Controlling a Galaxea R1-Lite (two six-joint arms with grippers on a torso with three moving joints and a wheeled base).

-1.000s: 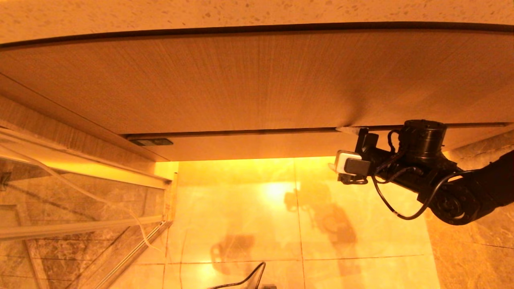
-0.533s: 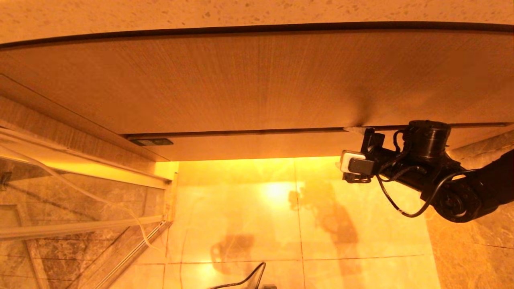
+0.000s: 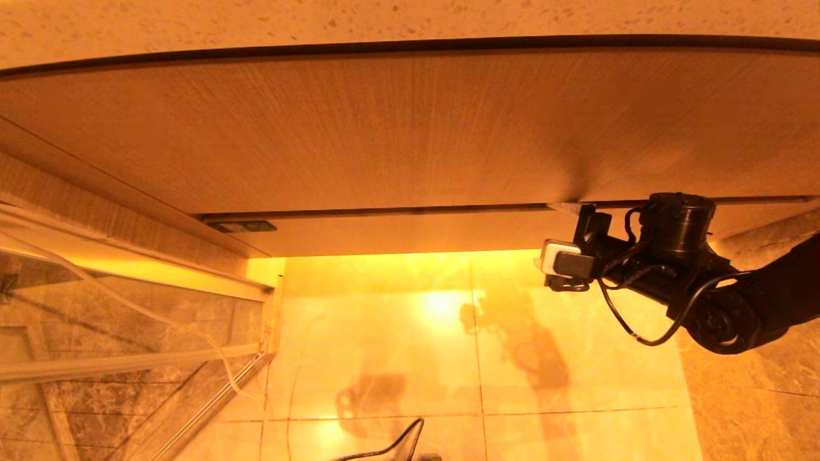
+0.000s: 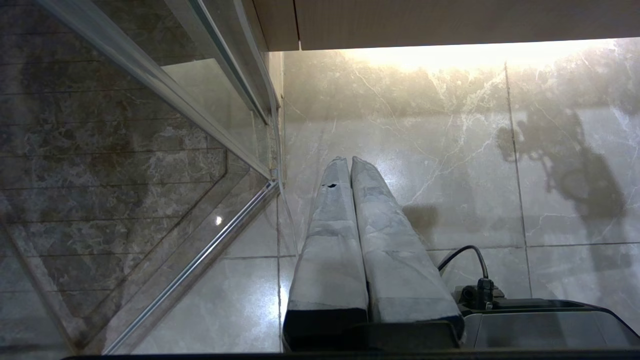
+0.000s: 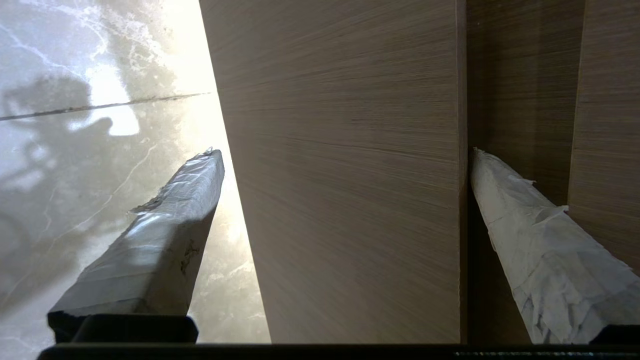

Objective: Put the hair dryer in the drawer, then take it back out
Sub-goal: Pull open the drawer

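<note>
Over the last second the right gripper (image 3: 567,211) shifts only slightly along the drawer (image 3: 410,234) front, toward the right-hand end, and stays at the same height against the seam. The fingers remain spread wide throughout. No gap opens between the drawer front and the wood panel (image 3: 384,128) above it: the drawer is still fully shut.

Judgement: the task is at its first step (opening the drawer), and the small shift reads as a positioning correction, not a pull. The front has no handle, so purchase must come from its edges.

In the right wrist view, the two taped fingers (image 5: 150,250) straddle the drawer front. One finger lies on the floor side below the lower edge; the other sits in the dark seam between the drawer and the panel above. Nothing is gripped yet; the fingers are released.

The left gripper (image 4: 350,165) hangs parked low over the marble floor (image 3: 384,352), beside the glass partition (image 4: 150,125), with its fingers pressed together and empty.

Drawer appearance: a wide, shallow, light wood-grain front with vertical grain, flat and without hardware. A small dark rectangular fitting (image 3: 242,226) sits near its left end. Warm light spills from underneath onto the floor.

The hair dryer is not visible in any view, so its location cannot be told. The speckled counter (image 3: 410,19) edge above shows nothing on it.
</note>
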